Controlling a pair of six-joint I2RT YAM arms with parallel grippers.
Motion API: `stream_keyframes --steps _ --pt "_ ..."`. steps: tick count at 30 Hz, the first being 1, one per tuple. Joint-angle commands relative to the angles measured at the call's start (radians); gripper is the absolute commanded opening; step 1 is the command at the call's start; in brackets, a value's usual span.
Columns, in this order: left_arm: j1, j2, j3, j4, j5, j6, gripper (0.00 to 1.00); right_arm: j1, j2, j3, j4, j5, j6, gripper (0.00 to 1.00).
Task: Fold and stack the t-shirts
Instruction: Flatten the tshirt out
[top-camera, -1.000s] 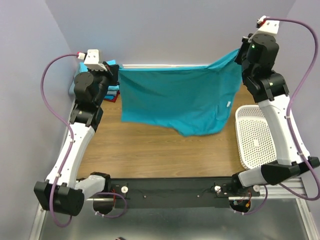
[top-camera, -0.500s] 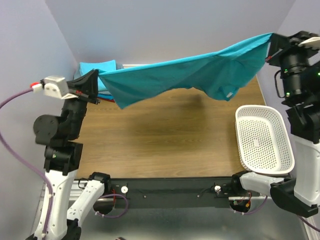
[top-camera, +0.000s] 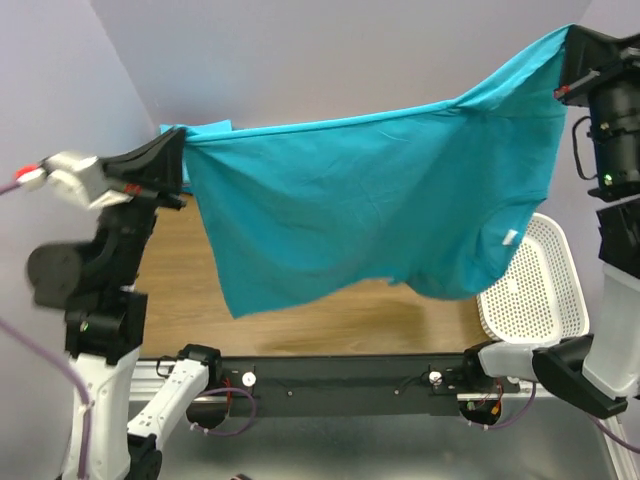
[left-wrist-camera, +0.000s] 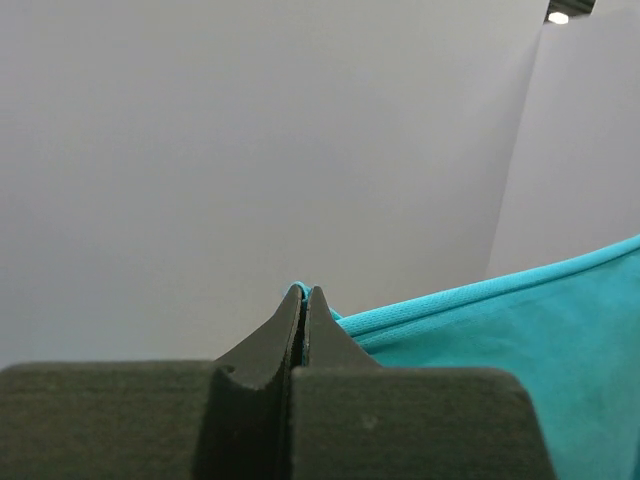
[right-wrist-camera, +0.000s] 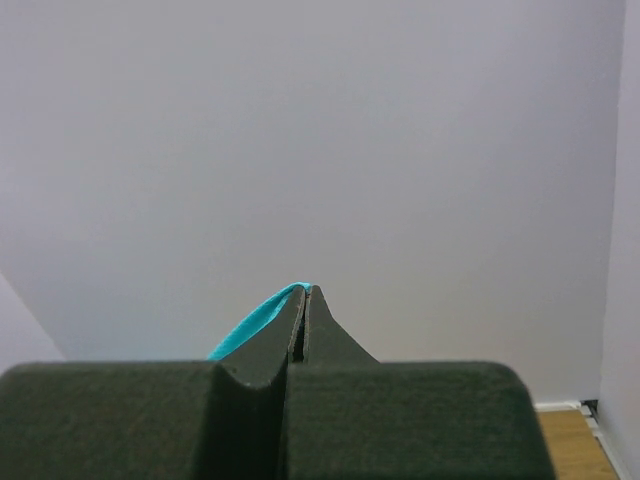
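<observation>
A plain teal-blue t-shirt (top-camera: 370, 200) hangs spread in the air between both arms, high above the wooden table. My left gripper (top-camera: 182, 150) is shut on its left corner; the cloth edge (left-wrist-camera: 480, 300) shows beside the closed fingers in the left wrist view. My right gripper (top-camera: 568, 45) is shut on the right corner, raised higher than the left; a teal fold (right-wrist-camera: 255, 320) sticks out of its closed jaws. The shirt's lower hem sags toward the table's front. A light turquoise shirt (top-camera: 205, 128) peeks out at the back left, mostly hidden.
A white perforated plastic basket (top-camera: 545, 300) stands at the right of the wooden table (top-camera: 180, 270), partly behind the hanging shirt. Grey walls close in the back and both sides. The black base rail (top-camera: 340, 380) runs along the near edge.
Both arms have lifted and spread apart, raising the already lifted teal-blue shirt higher; it now hangs open and covers most of the table's view.
</observation>
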Motion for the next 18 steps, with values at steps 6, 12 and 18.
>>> stream_keyframes --steps 6,12,18 --pt "-0.001 0.263 -0.342 0.189 -0.040 -0.080 0.00 -0.004 0.137 -0.407 0.102 0.221 -0.016 0.00" --pt "-0.001 0.621 -0.393 0.320 -0.081 -0.120 0.02 -0.065 0.349 -0.526 0.206 0.314 0.032 0.00" --pt "-0.010 0.877 -0.160 0.223 -0.193 -0.085 0.75 -0.107 0.642 -0.342 0.205 0.210 -0.008 1.00"
